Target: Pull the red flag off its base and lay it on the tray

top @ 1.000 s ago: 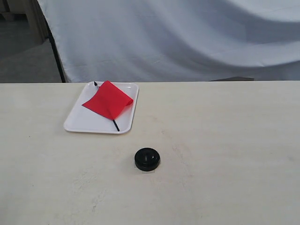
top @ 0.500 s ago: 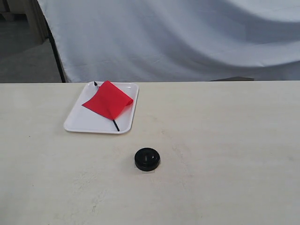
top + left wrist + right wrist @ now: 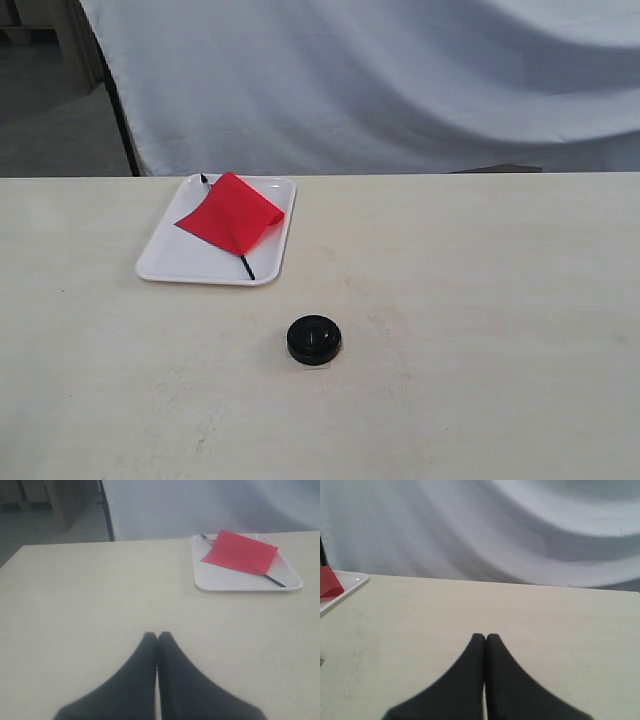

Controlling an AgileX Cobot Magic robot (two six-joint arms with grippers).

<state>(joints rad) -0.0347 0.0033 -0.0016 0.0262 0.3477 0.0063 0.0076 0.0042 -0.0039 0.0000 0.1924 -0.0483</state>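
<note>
One red flag lies flat on the one white tray, cloth spread across its middle, black stick running diagonally w/ both ends showing past the cloth. One round black base sits on the bench, apart from the tray & nearer the exterior camera. Two sets of fingers: left fingers are pressed together, gripping nothing, w/ the tray well ahead; right fingers are likewise closed & empty. One pale backdrop cloth hangs behind.
</note>
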